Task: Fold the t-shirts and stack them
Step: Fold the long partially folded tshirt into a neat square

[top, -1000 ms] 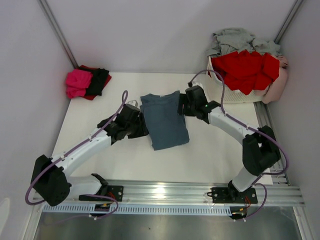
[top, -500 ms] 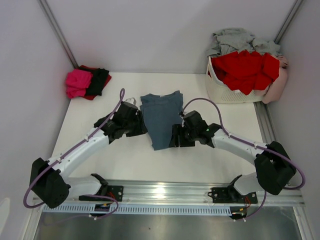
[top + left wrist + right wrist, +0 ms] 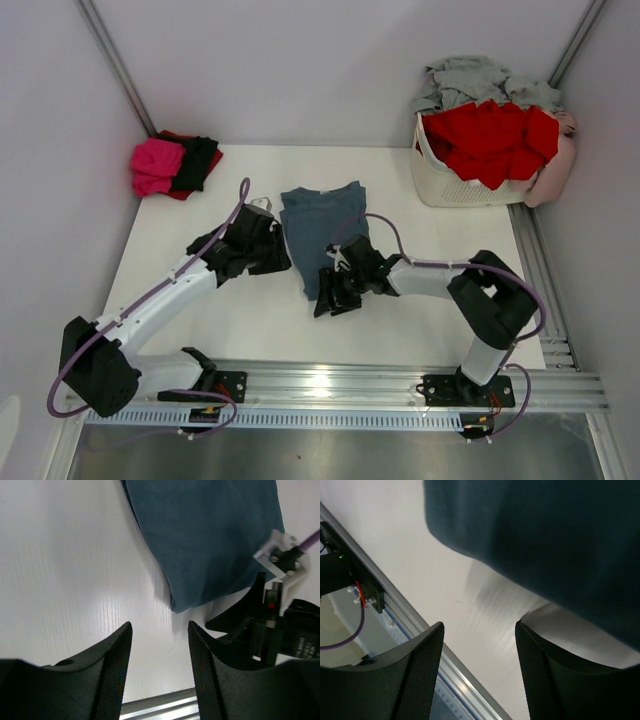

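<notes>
Top external view: one slate blue-grey t-shirt [image 3: 322, 232] lies folded into a long strip at the middle of the white table [image 3: 450, 320], its neck toward the far wall and its narrow end toward the arms. It is the only shirt on the open tabletop.

Two grippers flank it. The left gripper [image 3: 283, 262] sits just beside the strip's left edge. In the left wrist view its two fingers [image 3: 115, 670] stand apart with only bare table between them, and the shirt's near corner [image 3: 200, 535] lies beyond their tips. The right gripper [image 3: 328, 300] is at the strip's near end. In the right wrist view its fingers [image 3: 415, 675] are also spread, holding nothing, and the blue cloth [image 3: 545, 540] fills the frame just past them. The left wrist view also catches the right gripper [image 3: 260, 615] beside that near corner.

At the far left corner is one small pile showing three colours: a magenta-pink shirt [image 3: 155, 165], a black shirt [image 3: 198, 160] and a red shirt [image 3: 178, 194] underneath. At the far right stands one white lattice basket [image 3: 450, 190], heaped with red cloth [image 3: 490, 140] and pale grey cloth [image 3: 475, 78]; how many garments that makes I cannot tell. A pale pink piece [image 3: 560, 165] hangs at the basket's right side.
</notes>
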{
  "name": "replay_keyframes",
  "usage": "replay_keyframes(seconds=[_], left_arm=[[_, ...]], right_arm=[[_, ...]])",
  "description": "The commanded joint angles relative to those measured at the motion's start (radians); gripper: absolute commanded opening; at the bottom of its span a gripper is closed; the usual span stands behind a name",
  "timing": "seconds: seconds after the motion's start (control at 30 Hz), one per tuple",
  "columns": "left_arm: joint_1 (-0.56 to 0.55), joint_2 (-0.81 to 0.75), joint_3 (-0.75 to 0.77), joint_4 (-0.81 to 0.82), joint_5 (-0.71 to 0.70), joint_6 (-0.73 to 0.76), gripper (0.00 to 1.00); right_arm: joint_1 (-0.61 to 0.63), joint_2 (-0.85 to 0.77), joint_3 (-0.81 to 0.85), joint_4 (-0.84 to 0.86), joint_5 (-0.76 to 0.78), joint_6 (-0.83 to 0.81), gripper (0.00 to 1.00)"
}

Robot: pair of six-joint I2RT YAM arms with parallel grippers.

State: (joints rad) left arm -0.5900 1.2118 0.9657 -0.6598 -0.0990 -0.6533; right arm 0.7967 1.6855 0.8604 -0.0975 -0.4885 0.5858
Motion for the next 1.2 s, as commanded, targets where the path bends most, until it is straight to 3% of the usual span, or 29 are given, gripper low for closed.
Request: replay_keyframes(seconds=[0.0,0.2,0.33,0.67,0.77,0.87,0.9,1.0,1.17], left_arm=[[0.013,-0.050,0.022,-0.009,-0.005,0.026,0.53],[0.018,-0.100,-0.012,-0.014,-0.011,0.026,0.53],[0.021,-0.116,-0.021,-0.014,-0.019,0.027,0.53],[0.022,-0.135,-0.041,-0.012,-0.033,0.023,0.53],[0.022,-0.133,-0.047,-0.009,-0.031,0.018,0.53],[0.022,-0.133,-0.042,-0.008,-0.033,0.018,0.53],[0.022,-0.133,-0.044,-0.008,-0.034,0.020,0.53],[0.022,-0.136,-0.045,-0.009,-0.041,0.020,0.53],[0.022,-0.146,-0.047,-0.014,-0.051,0.021,0.53]], right_arm=[[0.035,0.078,0.116,0.032,0.017,-0.046,0.63],[0.137,0.137,0.293,-0.166,0.308,-0.190,0.63],[0.232,0.181,0.357,-0.304,0.658,-0.305,0.63],[0.338,0.308,0.387,-0.387,0.996,-0.392,0.62],[0.342,0.338,0.400,-0.398,1.054,-0.397,0.52],[0.342,0.347,0.419,-0.397,1.074,-0.402,0.35],[0.342,0.348,0.427,-0.393,1.076,-0.406,0.23],[0.342,0.353,0.442,-0.398,1.085,-0.412,0.02],[0.342,0.315,0.468,-0.422,1.094,-0.419,0.00]])
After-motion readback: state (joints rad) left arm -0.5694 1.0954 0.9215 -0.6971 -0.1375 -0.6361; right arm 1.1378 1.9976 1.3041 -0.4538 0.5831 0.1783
